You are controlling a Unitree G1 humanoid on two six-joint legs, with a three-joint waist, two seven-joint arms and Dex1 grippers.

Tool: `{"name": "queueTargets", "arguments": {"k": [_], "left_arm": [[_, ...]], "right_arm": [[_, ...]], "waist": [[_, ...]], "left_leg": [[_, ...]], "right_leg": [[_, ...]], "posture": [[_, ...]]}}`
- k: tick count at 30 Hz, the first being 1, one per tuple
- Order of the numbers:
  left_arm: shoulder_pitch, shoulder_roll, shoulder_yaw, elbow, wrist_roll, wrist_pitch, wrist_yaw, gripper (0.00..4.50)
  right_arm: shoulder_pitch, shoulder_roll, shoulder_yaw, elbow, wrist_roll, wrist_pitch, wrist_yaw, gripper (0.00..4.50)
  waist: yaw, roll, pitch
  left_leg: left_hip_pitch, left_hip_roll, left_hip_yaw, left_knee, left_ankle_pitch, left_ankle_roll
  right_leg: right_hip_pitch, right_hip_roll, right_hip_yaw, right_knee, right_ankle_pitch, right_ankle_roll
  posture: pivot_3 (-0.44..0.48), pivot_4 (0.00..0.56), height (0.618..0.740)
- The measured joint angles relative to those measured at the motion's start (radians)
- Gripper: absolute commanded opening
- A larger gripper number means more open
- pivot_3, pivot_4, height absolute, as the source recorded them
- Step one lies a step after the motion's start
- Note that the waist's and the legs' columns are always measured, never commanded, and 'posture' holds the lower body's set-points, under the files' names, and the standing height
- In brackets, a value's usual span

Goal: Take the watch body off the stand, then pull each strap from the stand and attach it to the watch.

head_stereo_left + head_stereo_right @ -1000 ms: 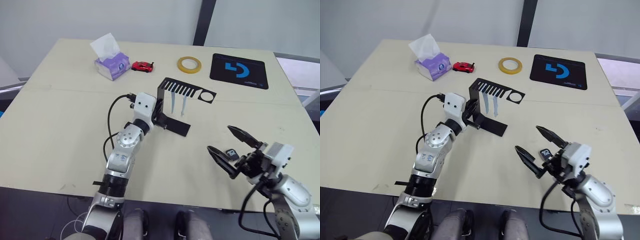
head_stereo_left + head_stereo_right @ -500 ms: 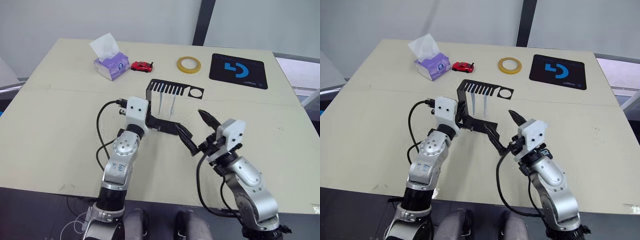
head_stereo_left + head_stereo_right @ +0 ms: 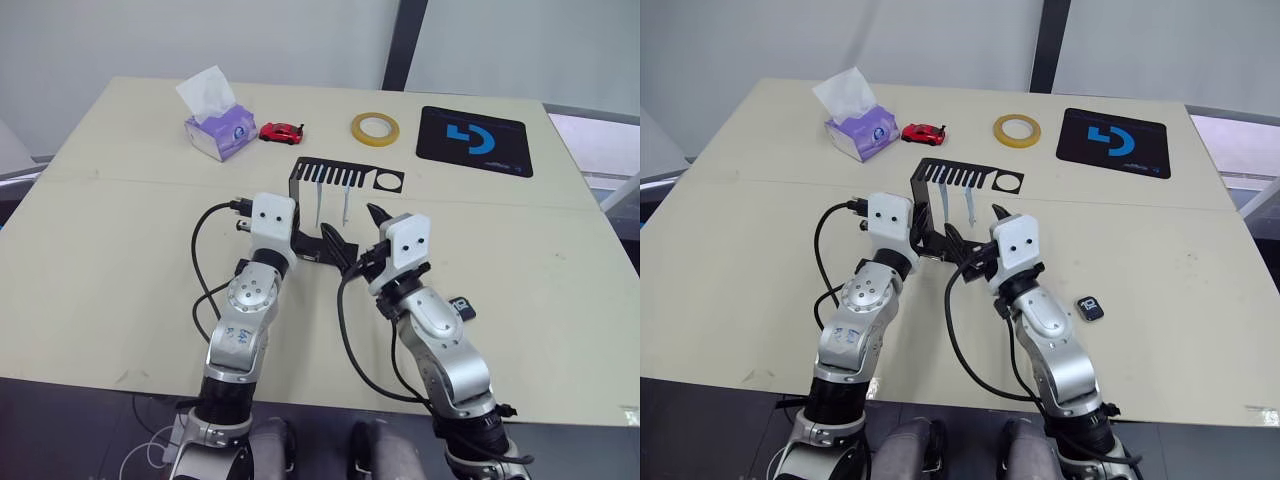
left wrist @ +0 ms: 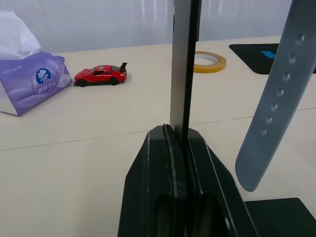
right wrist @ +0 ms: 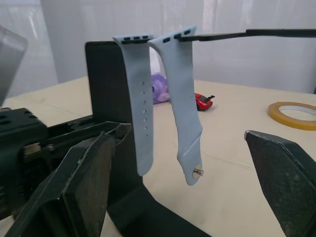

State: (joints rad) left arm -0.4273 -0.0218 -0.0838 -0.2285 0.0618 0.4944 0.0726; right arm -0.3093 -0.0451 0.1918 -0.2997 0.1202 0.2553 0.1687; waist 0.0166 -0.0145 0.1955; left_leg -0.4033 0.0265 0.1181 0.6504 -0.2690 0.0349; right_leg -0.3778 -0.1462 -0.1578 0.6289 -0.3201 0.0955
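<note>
The black stand [image 3: 341, 178] rests on the table, my left gripper [image 3: 300, 247] shut on its upright [image 4: 180, 64]. Two pale blue-grey straps [image 5: 140, 113] [image 5: 185, 113] hang side by side from the slotted top plate [image 5: 247, 34]. My right gripper [image 3: 356, 232] is open just in front of the straps, one finger [image 5: 79, 187] near the stand's foot and the other finger [image 5: 286, 182] out to the side, touching neither strap. The watch body [image 3: 1090, 308] lies flat on the table to the right of my right arm, apart from both grippers.
At the back of the table are a purple tissue box [image 3: 215, 128], a red toy car [image 3: 282, 131], a roll of yellow tape [image 3: 375, 127] and a black mouse pad with a blue logo [image 3: 475, 140]. The table's front edge runs below my arms.
My right gripper has swung from over the watch body at the front right across to the stand, staying open. The watch body stayed where it lay. The left gripper shifted the stand slightly left.
</note>
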Motion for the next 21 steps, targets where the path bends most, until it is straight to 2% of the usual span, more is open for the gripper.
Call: {"name": "queueTargets", "arguments": {"k": [11,14,17,18,21], "left_arm": [[-0.001,0.0,0.002,-0.007,0.002,0.012,0.001,0.02],[-0.003,0.0,0.004,-0.008,0.002,0.017,0.0,0.0],[-0.004,0.0,0.004,-0.008,0.001,0.018,-0.001,0.0],[-0.004,0.0,0.004,-0.008,0.001,0.019,-0.001,0.0],[-0.006,0.0,0.004,-0.008,0.001,0.02,-0.003,0.0]], "right_arm": [[-0.039,0.053,-0.021,0.107,-0.016,-0.082,-0.032,4.5],[-0.039,0.059,-0.024,0.114,-0.022,-0.092,-0.036,3.63],[-0.04,0.069,-0.023,0.121,-0.023,-0.108,-0.036,2.27],[-0.042,0.073,-0.022,0.131,-0.026,-0.119,-0.036,1.65],[-0.055,0.083,-0.022,0.148,-0.029,-0.128,-0.036,0.19]], "waist": [[-0.014,0.0,0.0],[-0.017,0.0,0.0],[-0.017,0.0,0.0],[-0.017,0.0,0.0],[-0.017,0.0,0.0]], "left_leg": [[0.0,0.0,0.0,0.0,0.0,0.0],[0.0,0.0,0.0,-0.001,0.0,0.0],[0.0,0.0,0.0,-0.001,0.0,0.0],[0.0,0.0,0.0,-0.001,0.0,0.0],[0.0,0.0,0.0,-0.001,0.0,0.0]], "right_leg": [[0.0,0.0,0.0,0.0,0.0,0.0],[0.0,0.0,0.0,0.0,0.0,0.0],[0.0,-0.001,0.0,0.0,0.0,0.0],[0.0,-0.001,0.0,0.0,0.0,0.0],[0.0,-0.001,0.0,0.0,0.0,0.0]], "posture": [[0.0,0.15,0.74],[0.0,0.15,0.74],[0.0,0.15,0.74],[0.0,0.15,0.74],[0.0,0.15,0.74]]}}
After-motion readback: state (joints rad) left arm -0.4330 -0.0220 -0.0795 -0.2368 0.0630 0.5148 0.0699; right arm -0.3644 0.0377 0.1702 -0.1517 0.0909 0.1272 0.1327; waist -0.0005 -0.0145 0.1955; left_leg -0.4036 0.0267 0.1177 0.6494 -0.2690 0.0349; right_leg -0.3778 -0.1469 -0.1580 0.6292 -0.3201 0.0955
